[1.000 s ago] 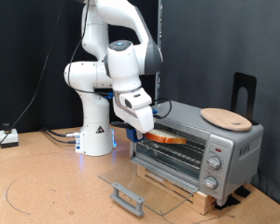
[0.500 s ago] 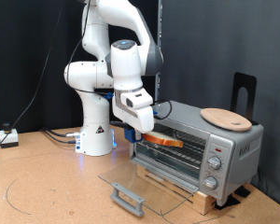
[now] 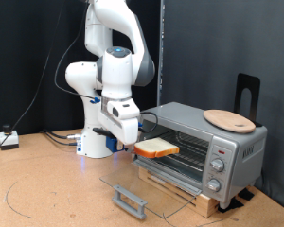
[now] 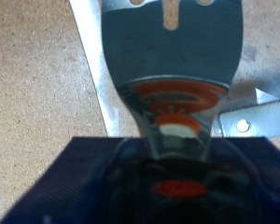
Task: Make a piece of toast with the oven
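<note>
The jaws are clamped on the spatula (image 4: pixel 173 56). In the wrist view its narrow neck runs down into the dark blue padding around the fingers, and the slotted metal blade reaches out over the table (image 3: pixel 47 189), with orange reflected in it. The gripper (image 3: pixel 126 130) hangs low in front of the oven (image 3: pixel 213 140), pointing almost straight down.

The toast (image 3: pixel 156 148) rides flat on the blade in mid-air, just outside the oven opening and above the door (image 3: pixel 151 182). It touches neither the rack nor the door. Its face is pale and its crust brown. It does not show in the wrist view.

The glass door lies fully dropped, with its handle (image 3: pixel 131 200) toward the table's near edge. The oven stands by the table's right edge in the exterior view, and a round board (image 3: pixel 228 119) rests on its roof, well apart from the work.

The step in hand seems to be carrying the slice on the spatula at the oven mouth. It is on its way out.

The blade has to stay level, because the slice only rests on it and would slip off at a tilt. The move also needs a straight path at rack height, clear of the door and the top lip of the opening.
</note>
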`<state>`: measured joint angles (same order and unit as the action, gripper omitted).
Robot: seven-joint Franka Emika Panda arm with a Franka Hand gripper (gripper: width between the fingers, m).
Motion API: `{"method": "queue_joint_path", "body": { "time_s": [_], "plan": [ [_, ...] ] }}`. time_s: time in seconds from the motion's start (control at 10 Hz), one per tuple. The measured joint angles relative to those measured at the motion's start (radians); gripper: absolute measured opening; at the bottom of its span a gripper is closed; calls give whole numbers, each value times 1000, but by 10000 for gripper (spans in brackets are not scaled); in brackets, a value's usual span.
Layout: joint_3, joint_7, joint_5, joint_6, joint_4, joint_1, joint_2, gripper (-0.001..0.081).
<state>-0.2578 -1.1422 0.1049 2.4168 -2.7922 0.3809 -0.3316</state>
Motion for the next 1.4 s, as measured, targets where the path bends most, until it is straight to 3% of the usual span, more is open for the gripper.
{"method": "queue_joint_path", "body": {
  "time_s": [0.3,0.5,1.0,1.4],
  "plan": [
    [19,-27,15,15,9,9,18,394],
    [24,-73,74,15,14,0,16,394],
    [1,-106,174,3,9,-77,-14,394],
    [-52,-31,197,-8,8,-122,-22,394]
  ]
}}
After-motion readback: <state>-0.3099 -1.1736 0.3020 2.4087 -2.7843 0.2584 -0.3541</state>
